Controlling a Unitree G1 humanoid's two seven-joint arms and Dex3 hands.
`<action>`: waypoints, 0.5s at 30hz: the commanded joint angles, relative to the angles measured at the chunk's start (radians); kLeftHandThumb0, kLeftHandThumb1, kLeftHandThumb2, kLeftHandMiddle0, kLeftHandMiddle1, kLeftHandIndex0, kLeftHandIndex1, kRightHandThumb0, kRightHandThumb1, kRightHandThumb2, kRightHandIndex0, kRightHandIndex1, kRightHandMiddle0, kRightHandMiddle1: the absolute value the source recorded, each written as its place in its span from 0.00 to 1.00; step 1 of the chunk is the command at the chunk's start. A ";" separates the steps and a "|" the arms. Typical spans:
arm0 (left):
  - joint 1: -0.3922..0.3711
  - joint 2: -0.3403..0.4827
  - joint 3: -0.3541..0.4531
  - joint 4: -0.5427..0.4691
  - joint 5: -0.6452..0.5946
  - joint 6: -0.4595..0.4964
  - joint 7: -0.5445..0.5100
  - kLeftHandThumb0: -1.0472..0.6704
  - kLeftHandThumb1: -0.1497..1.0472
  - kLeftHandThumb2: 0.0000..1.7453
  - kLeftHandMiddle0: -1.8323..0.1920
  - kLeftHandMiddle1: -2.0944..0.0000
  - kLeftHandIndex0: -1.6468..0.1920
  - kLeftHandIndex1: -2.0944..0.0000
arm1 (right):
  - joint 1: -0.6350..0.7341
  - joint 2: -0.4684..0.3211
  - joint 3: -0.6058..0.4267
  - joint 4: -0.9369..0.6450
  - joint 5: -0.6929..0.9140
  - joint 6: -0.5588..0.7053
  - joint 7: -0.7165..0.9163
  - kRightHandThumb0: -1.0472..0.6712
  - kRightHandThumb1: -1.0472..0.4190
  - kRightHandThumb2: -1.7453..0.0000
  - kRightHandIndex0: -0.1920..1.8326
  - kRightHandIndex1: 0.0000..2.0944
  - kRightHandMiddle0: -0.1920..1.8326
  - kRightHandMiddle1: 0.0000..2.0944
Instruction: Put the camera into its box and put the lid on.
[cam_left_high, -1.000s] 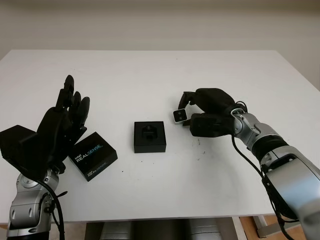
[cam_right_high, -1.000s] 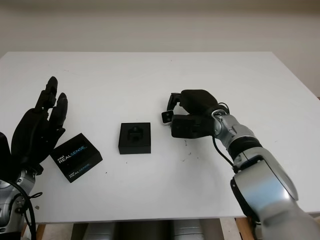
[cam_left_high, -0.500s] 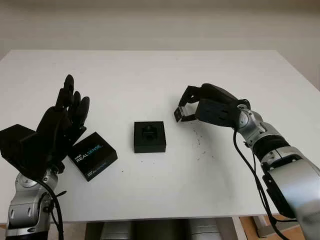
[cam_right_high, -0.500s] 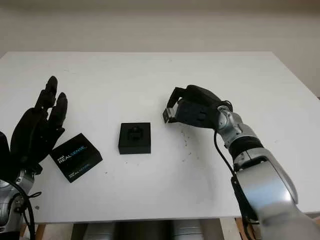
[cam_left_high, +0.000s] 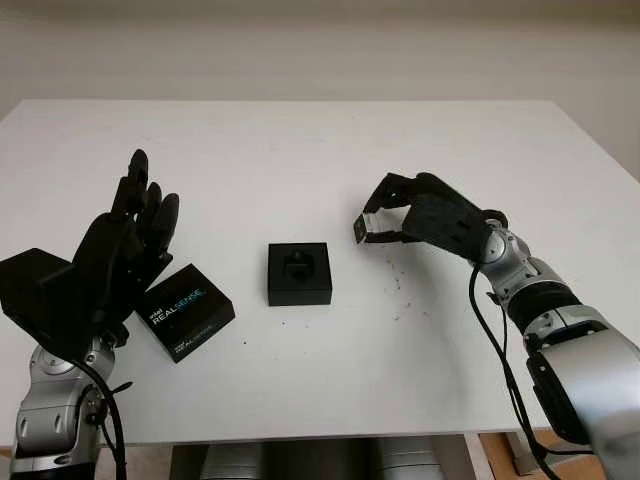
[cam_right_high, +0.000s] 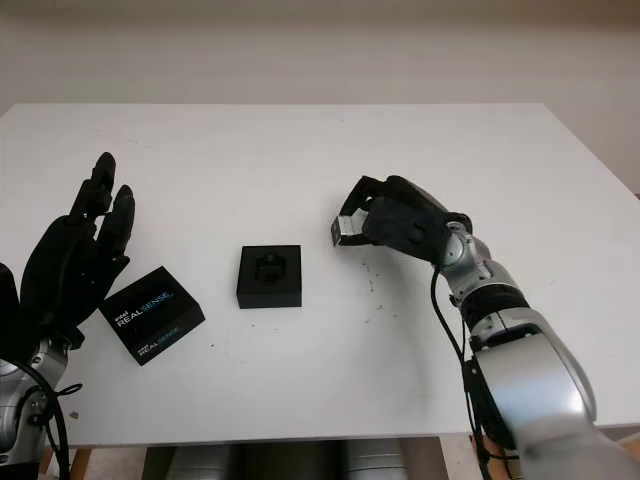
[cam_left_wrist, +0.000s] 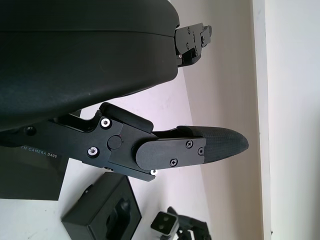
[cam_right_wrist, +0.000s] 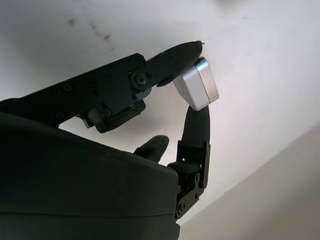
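Lid (cam_left_high: 186, 311) lies at lower left on the table (cam_left_high: 300, 150), label up, just beside my left hand (cam_left_high: 125, 245), which is raised with nothing in it and open. Right of the lid, at mid-frame, sits the box (cam_left_high: 299, 273), its top uncovered. Further right and slightly higher, my right hand (cam_left_high: 425, 212) pinches the small silver camera (cam_left_high: 363, 228) between its fingertips (cam_right_wrist: 192, 49), lifted off the table, apart from the box.
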 joint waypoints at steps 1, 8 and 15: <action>-0.011 0.006 0.011 -0.010 -0.006 -0.003 -0.002 0.19 1.00 0.27 1.00 1.00 1.00 1.00 | 0.024 0.023 -0.058 -0.055 0.066 0.016 0.023 0.38 0.06 0.97 0.19 0.19 0.24 0.73; -0.010 0.006 0.010 -0.004 0.000 -0.008 0.000 0.19 1.00 0.27 1.00 1.00 1.00 1.00 | 0.128 0.107 -0.171 -0.232 0.240 0.093 0.082 0.35 0.07 0.97 0.21 0.09 0.26 0.74; -0.007 0.009 0.013 -0.002 -0.003 -0.009 -0.009 0.19 1.00 0.28 1.00 1.00 1.00 1.00 | 0.255 0.184 -0.212 -0.438 0.365 0.185 0.158 0.33 0.05 0.97 0.19 0.06 0.26 0.74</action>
